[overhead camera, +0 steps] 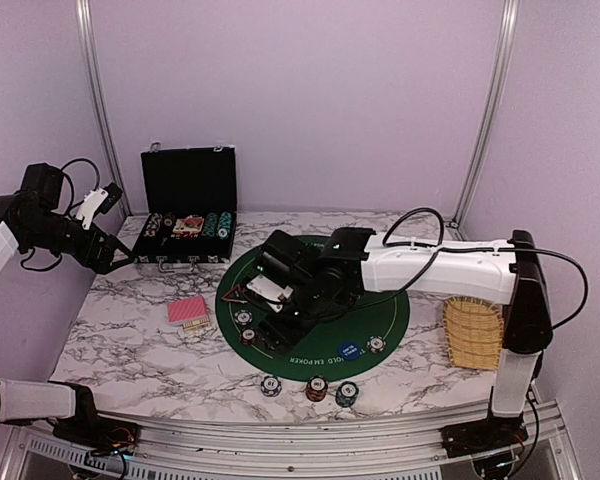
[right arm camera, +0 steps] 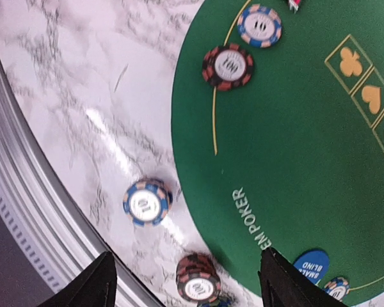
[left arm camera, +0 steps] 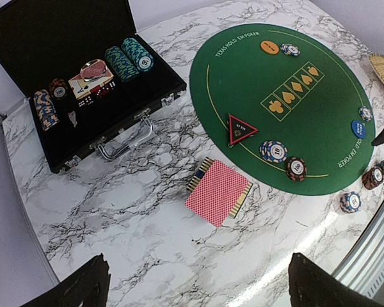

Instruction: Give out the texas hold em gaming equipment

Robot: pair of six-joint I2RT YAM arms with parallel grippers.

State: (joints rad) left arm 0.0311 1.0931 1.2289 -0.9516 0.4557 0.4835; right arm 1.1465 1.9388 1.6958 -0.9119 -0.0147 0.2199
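A red-backed card deck (overhead camera: 188, 311) (left arm camera: 219, 192) lies on the marble left of the round green felt mat (overhead camera: 380, 310). On the mat are four chips (left arm camera: 272, 151) (left arm camera: 296, 168), a black triangular button (left arm camera: 242, 129), an orange button (left arm camera: 269, 47) and a blue button (overhead camera: 350, 350) (right arm camera: 311, 265). Three chip stacks (overhead camera: 271, 385) (overhead camera: 317, 388) (overhead camera: 347, 393) stand on the marble in front of the mat. My right gripper (overhead camera: 277, 303) (right arm camera: 185, 288) is open and empty, low over the mat's left side. My left gripper (overhead camera: 105, 255) (left arm camera: 198, 288) is open and empty, raised at the far left.
An open black case (overhead camera: 188, 215) (left arm camera: 25, 38) with chip rows and dice stands at the back left. A woven yellow tray (overhead camera: 473, 332) sits right of the mat. The table's metal front rail (overhead camera: 280, 430) runs close to the front chips.
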